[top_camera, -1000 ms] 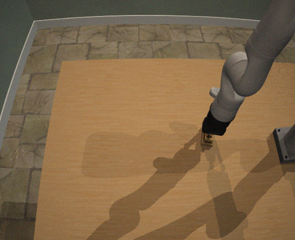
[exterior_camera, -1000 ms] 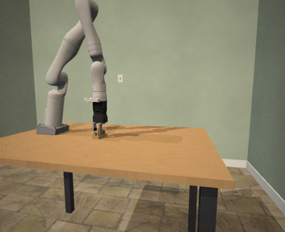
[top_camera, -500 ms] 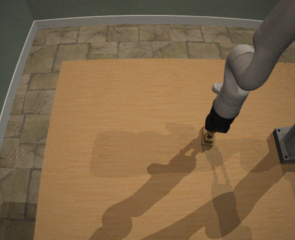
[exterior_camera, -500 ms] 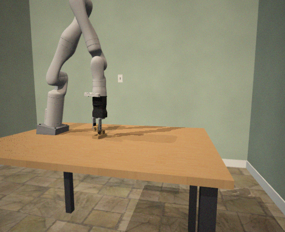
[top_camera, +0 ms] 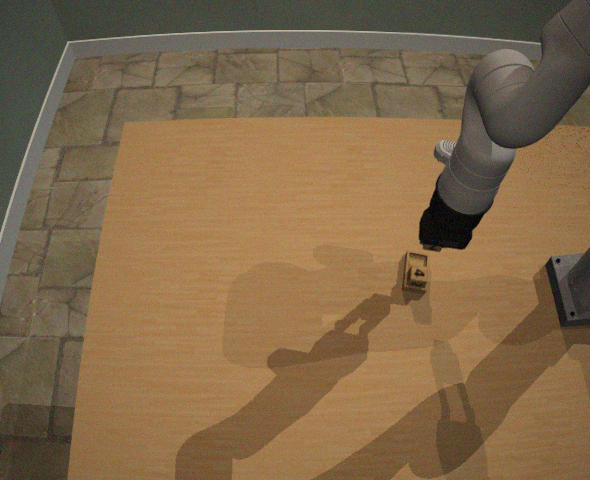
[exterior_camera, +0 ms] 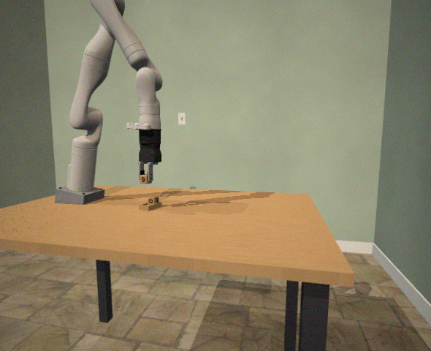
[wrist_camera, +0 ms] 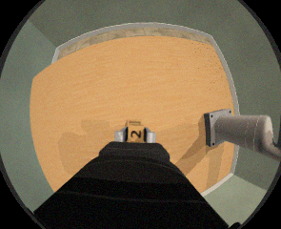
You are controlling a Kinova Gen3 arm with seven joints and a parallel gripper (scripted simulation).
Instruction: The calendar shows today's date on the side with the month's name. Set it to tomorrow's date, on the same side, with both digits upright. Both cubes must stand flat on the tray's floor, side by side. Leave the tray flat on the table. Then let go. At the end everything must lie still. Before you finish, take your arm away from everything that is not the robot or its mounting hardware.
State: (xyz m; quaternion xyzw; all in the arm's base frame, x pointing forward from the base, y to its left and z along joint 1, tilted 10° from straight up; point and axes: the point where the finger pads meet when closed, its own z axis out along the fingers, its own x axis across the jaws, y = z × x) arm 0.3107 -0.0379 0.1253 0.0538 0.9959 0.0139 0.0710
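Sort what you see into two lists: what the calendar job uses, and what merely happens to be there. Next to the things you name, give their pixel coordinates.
For the job:
- tray (top_camera: 405, 272) (exterior_camera: 145, 207)
- cube showing a 4 on top (top_camera: 418, 272) (exterior_camera: 153, 199), in the tray
- cube with a 9 (exterior_camera: 143, 178) (wrist_camera: 136, 134), between the fingers
- table (top_camera: 233, 206) (exterior_camera: 208, 234) (wrist_camera: 130, 86), under the tray

Not for the job:
- wall switch (exterior_camera: 181, 118)
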